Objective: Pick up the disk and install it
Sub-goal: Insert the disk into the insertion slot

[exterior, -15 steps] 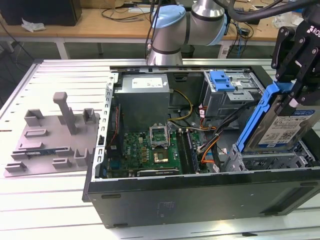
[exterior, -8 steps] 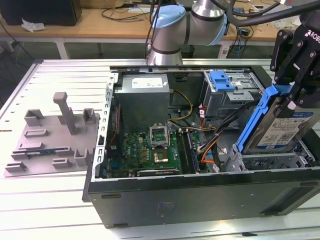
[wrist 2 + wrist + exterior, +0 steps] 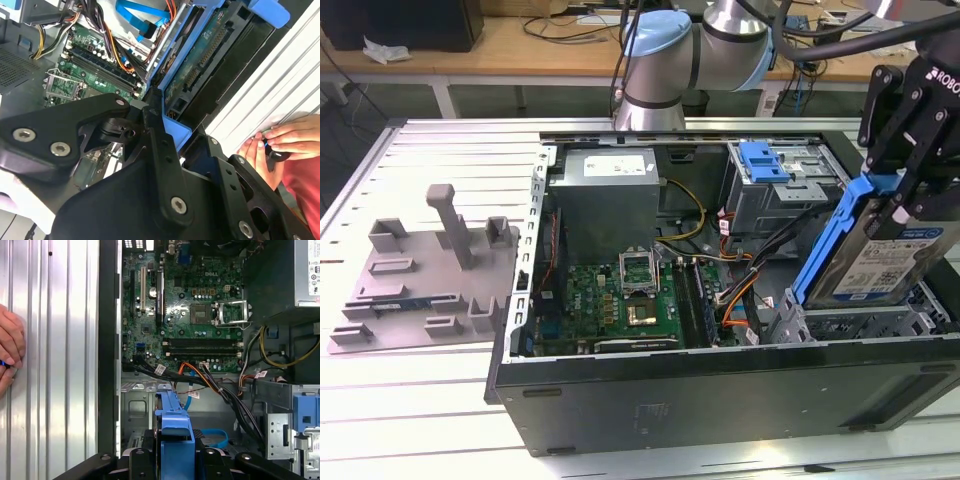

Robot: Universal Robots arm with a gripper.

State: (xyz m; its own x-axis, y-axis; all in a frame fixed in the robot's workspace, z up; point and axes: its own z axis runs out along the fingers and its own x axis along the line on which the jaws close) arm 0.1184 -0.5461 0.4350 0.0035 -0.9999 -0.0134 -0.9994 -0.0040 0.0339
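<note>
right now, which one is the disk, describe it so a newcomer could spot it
Start at the open computer case and go to its end on the exterior view's right. There the gripper holds the disk tilted above the drive bay. It is silver with a white-and-blue label and blue frame, unlike the larger grey power-supply box.

Exterior view: raised, angled down over the worktop [image 3: 420, 420] into the open case [image 3: 720, 400]. Both wrist views: close above, sharing its motherboard [image 3: 190, 325] [image 3: 90, 70].
</note>
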